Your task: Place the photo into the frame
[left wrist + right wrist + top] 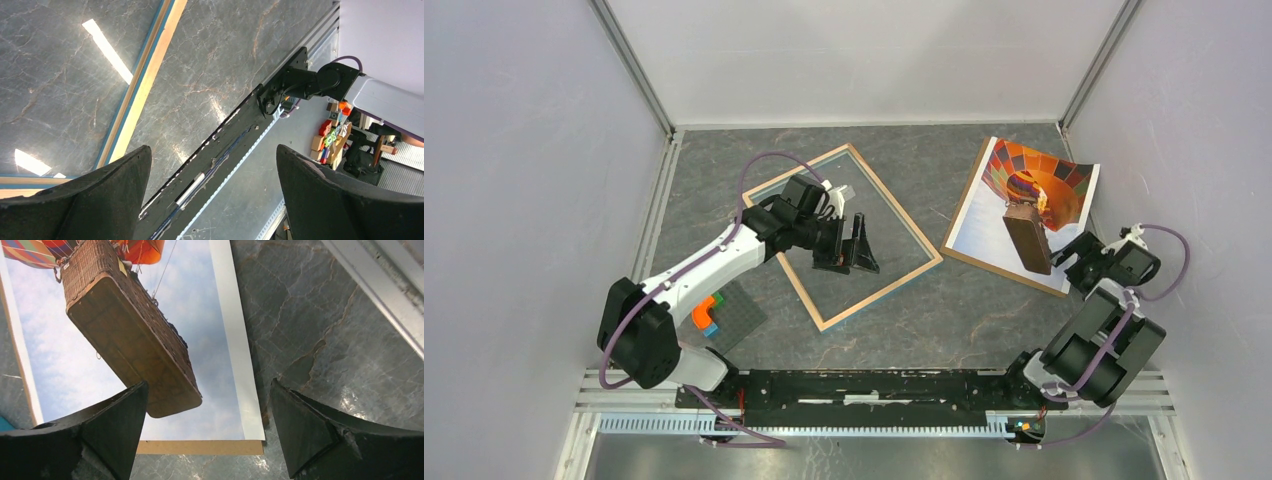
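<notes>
The frame (898,208) lies flat in the middle left of the table (924,160), turned like a diamond with its wood side up. The table shows through its clear middle. The left gripper (849,258) hangs over that middle with its jaws spread wide and nothing between them. In the left wrist view a stretch of the frame's rim (145,75) shows a blue strip beside the wood, running up past the left finger (90,200).

The photo (1024,205) lies at the upper right, picture side up, its left corner almost touching the frame. It rests on a brown board (999,268), which peeks out along its lower left edge. Its far right edge curves up by the right wall. The right gripper (1069,250) sits at the photo's lower right corner, jaws wide and holding nothing. In the right wrist view the photo's corner (150,340) and a strip of board (200,446) lie between the two fingers (100,440).

At the lower left, by the left arm, a grey baseplate (739,322) carries an orange brick (704,313), with blue and green ones touching it. A black rail (874,385) runs along the near edge between the arm bases.
</notes>
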Available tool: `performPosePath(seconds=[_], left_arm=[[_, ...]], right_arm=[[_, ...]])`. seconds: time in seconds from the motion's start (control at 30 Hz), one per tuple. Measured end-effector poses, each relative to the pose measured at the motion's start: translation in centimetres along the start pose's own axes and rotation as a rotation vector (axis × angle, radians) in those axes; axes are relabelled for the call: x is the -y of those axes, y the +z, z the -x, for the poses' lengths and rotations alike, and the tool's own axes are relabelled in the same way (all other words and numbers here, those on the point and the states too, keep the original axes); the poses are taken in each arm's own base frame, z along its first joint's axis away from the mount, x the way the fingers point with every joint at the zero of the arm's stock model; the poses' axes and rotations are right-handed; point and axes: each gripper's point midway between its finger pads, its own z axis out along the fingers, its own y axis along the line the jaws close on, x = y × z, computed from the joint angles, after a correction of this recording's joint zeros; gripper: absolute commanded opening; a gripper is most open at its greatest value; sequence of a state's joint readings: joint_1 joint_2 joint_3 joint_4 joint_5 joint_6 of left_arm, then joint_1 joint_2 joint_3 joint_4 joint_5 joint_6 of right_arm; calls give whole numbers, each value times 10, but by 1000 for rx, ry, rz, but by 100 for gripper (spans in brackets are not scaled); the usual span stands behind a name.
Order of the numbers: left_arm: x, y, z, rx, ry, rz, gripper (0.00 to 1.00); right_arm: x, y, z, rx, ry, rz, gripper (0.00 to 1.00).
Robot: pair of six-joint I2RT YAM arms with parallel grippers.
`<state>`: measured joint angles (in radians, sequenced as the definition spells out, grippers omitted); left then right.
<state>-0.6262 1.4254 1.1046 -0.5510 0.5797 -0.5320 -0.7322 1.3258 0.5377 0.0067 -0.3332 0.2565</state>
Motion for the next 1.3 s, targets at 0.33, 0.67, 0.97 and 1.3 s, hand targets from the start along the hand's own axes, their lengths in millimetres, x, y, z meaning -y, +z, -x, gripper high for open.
performPosePath(seconds=[0.33,0.67,0.97,1.3], left_arm=[[3,1,0,1,-5,-8,100],[3,0,0,-1,-5,-11,100],[3,0,0,-1,-5,-10,100],[-2,10,-3,-28,-18,0,100]], right_arm=[[-3,1,-11,45,87,141,86],[-17,-5,-17,76,155,272,80],[-33,-13,-3,117,157,350,73],[-41,-8,-10,95,196,395,75]])
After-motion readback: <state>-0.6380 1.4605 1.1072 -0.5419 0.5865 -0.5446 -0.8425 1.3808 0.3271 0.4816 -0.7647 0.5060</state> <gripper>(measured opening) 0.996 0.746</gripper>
